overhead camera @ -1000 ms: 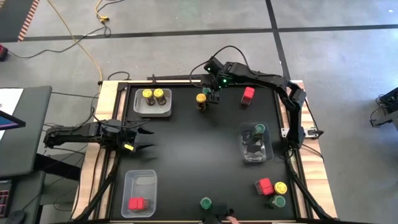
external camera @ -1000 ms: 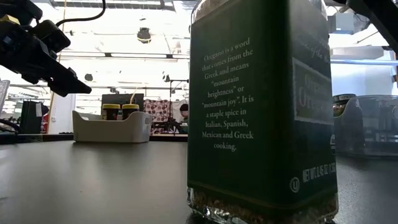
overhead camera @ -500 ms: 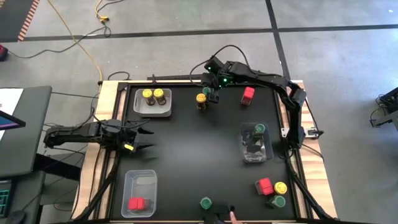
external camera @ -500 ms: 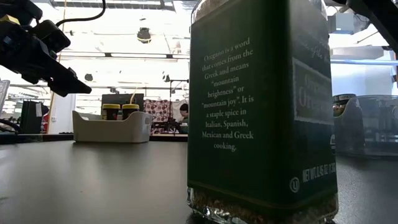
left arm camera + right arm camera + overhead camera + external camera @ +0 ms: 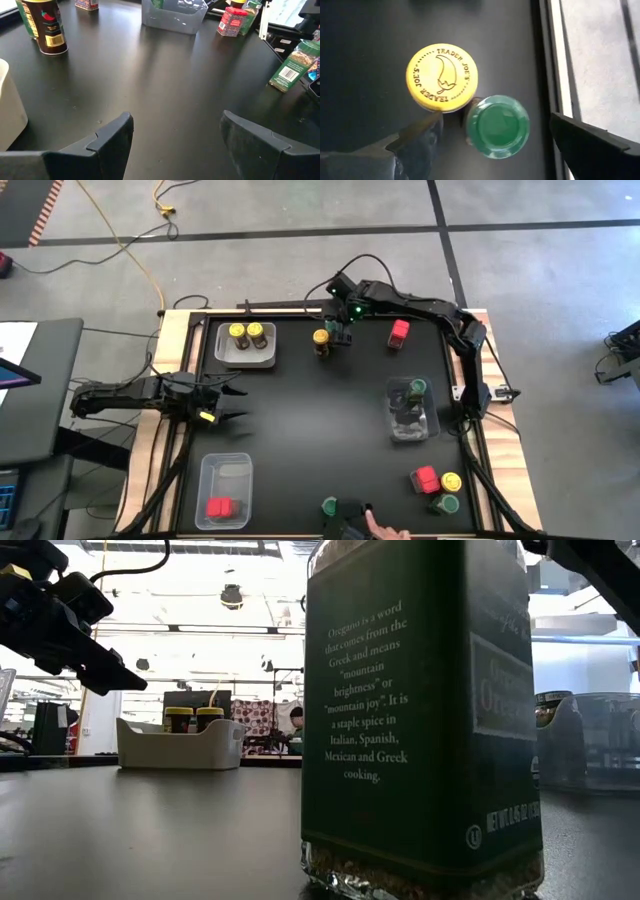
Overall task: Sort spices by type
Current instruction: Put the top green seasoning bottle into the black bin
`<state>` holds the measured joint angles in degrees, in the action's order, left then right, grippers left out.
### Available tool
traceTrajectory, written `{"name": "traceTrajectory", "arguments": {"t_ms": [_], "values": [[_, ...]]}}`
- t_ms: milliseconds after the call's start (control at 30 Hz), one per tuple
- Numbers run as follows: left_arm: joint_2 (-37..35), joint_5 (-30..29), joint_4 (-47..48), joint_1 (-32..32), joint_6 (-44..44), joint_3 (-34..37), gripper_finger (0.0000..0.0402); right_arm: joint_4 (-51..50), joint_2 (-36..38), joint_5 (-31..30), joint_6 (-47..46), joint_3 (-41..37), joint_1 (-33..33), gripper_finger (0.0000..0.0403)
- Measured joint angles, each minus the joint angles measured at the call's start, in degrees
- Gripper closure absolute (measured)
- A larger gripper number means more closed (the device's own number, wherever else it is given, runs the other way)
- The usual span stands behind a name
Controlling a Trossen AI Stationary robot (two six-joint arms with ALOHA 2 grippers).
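Observation:
My right gripper (image 5: 340,330) hangs open at the table's far edge, pointing down. In its wrist view, my right gripper (image 5: 496,120) has one finger on each side of a green-lidded jar (image 5: 498,125) without touching it. That jar stands upright beside a yellow-lidded jar (image 5: 441,76), (image 5: 322,338). My left gripper (image 5: 230,405), (image 5: 172,135) waits open at the table's left edge, holding nothing. Another green jar (image 5: 330,506), (image 5: 420,710) stands at the near edge.
A far-left bin (image 5: 245,358) holds two yellow-lidded jars. A near-left bin (image 5: 222,470) holds a red block. A right bin (image 5: 410,430) holds green-lidded jars. A red block (image 5: 399,332) stands at the far edge. Red, yellow and green containers (image 5: 438,488) cluster near right. A person's hand (image 5: 380,528) is at the near edge.
The person's hand at the near edge has come farther into the high view, next to the green jar there. Both arms have stayed about where they were.

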<state>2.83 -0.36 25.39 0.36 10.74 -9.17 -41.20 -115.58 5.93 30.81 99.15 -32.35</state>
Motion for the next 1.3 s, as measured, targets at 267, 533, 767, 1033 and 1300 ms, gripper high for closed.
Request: {"name": "traceTrajectory", "arguments": {"t_ms": [267, 533, 767, 1033, 1300], "values": [[0.0, 0.0, 0.0, 0.0, 0.0, 0.0, 0.0116, 0.2, 0.0, 0.0, 0.7, 0.0, -0.9, 0.0011], [0.0, 0.0, 0.0, 0.0, 0.0, 0.0, 0.0116, -1.2, 0.0, 0.1, -0.8, 0.0, -0.9, 0.0011], [0.0, 0.0, 0.0, 0.0, 0.0, 0.0, 0.0116, -1.8, -2.4, 0.3, -3.5, -0.2, -1.2, 0.0011], [0.0, -0.1, 0.0, 0.0, 0.0, 0.0, 0.0116, 0.8, -4.0, 0.3, -4.3, -0.2, -0.4, 0.0012], [0.0, -0.3, 0.0, 0.0, 0.0, 0.0, 0.0116, 0.3, -5.6, 0.5, -4.5, -0.1, -0.6, 0.0055]]}}
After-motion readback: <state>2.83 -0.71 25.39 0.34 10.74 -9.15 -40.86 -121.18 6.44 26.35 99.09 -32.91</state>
